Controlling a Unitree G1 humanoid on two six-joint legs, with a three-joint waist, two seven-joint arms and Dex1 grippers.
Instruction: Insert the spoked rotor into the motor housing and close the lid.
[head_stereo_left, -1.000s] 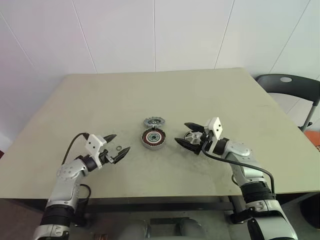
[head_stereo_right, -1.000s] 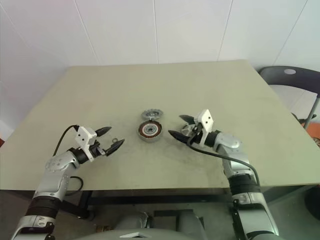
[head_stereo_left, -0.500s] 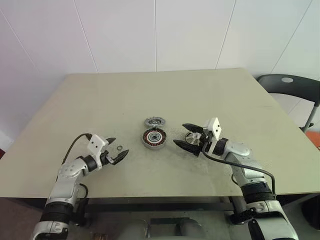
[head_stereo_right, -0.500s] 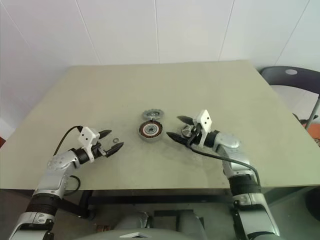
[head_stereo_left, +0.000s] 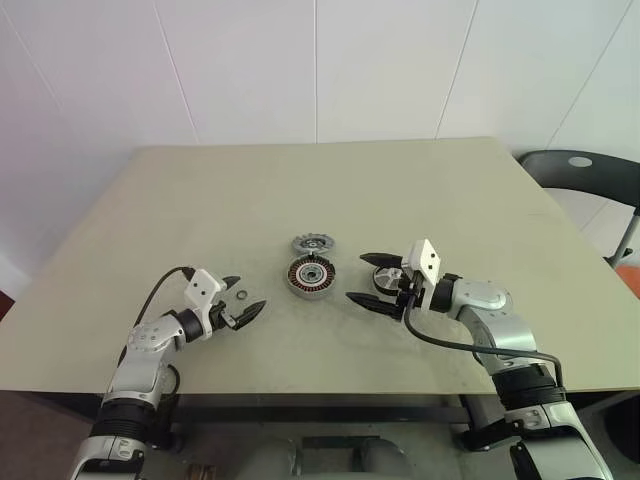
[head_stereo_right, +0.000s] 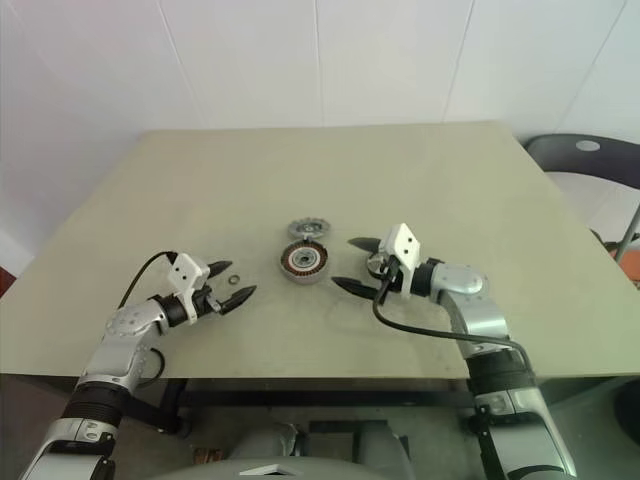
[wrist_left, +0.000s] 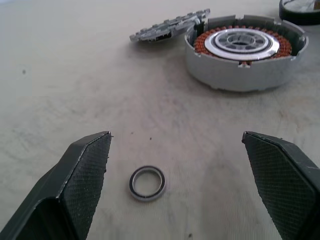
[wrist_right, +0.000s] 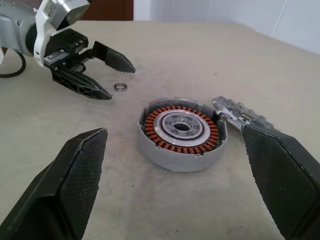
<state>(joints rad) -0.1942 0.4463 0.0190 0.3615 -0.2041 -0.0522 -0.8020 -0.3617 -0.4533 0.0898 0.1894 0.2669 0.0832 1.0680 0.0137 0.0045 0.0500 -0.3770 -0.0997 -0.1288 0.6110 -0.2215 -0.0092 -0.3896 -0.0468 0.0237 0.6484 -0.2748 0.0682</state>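
My left claw (head_stereo_left: 240, 303) stands wide and empty, low over the surface (head_stereo_left: 250, 200), with a small metal ring (wrist_left: 147, 182) lying on the surface between its fingertips. My right claw (head_stereo_left: 372, 280) is also wide and empty, and a shiny round part (head_stereo_left: 387, 278) sits on the surface between its fingers. Between the two claws lies the motor housing (head_stereo_left: 309, 277), copper windings up, resting flat and apart from both claws. Just beyond it, on the far side, the lid rests against the housing's rim, tilted. A dark chair (head_stereo_left: 585, 175) stands off the surface's far right corner.
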